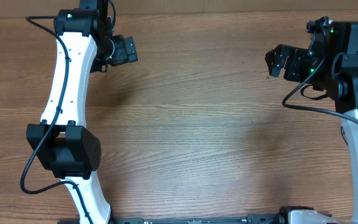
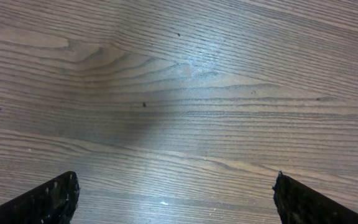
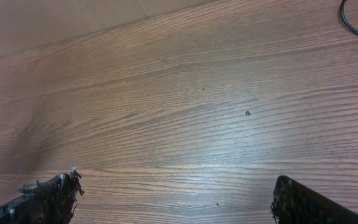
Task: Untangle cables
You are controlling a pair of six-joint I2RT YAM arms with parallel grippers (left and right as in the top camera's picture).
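No bundled cables show on the wooden table [image 1: 191, 124] in the overhead view. A thin black cord arc [image 3: 353, 23] crosses the top right corner of the right wrist view; I cannot tell whether it is a task cable or an arm wire. My left gripper [image 1: 126, 50] is at the back left, open and empty, its fingers wide apart over bare wood in the left wrist view [image 2: 176, 186]. My right gripper [image 1: 277, 61] is at the back right, open and empty, and it also shows in the right wrist view [image 3: 178, 186].
The white left arm [image 1: 67, 93] runs from front left to back left, with a black wire loop [image 1: 25, 177] by its elbow. The right arm [image 1: 353, 93] stands at the right edge. The table's far edge [image 3: 73, 40] shows in the right wrist view.
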